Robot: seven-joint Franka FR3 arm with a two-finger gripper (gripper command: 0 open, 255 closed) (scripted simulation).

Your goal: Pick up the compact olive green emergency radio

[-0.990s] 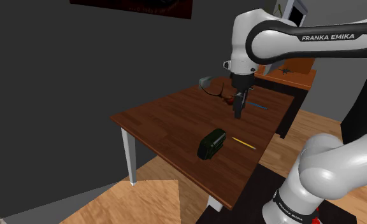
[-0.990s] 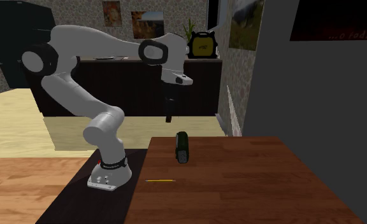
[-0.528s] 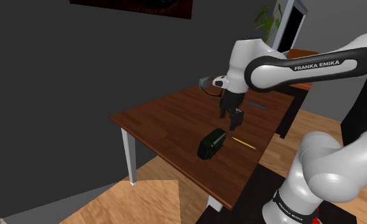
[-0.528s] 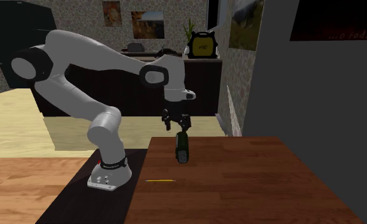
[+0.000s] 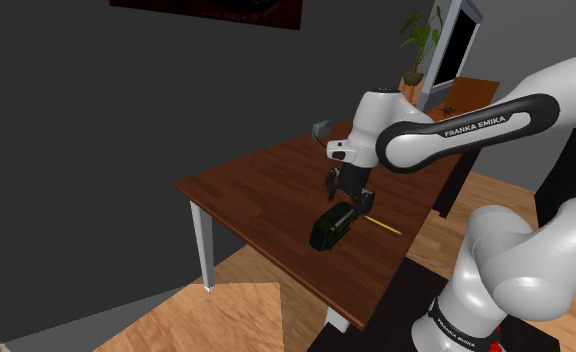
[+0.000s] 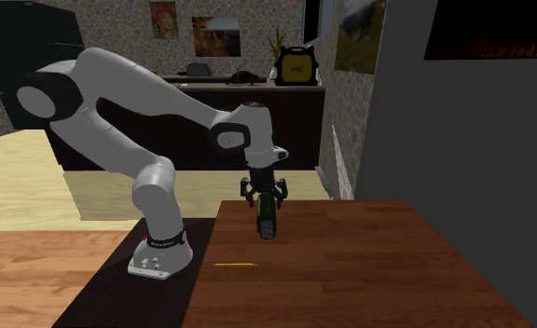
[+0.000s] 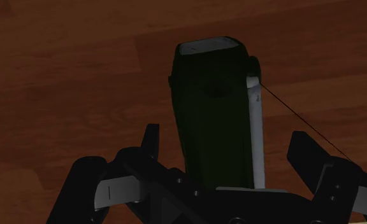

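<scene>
Evidently aligned for grasp: hand (image 7: 227, 145) open, fingers (image 7: 151, 141) flanking the narrow sides of the dark green radio (image 7: 209, 95) without contact; it lies on the wooden surface (image 7: 61, 70).

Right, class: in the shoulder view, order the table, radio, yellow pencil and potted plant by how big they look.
Largest: table.
Next: radio and potted plant look alike; the plant stands farther back, so unranked.
Smallest: yellow pencil.

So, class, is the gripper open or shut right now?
Open. In the wrist view the gripper has its black fingers apart, one either side of the dark green radio.
</scene>
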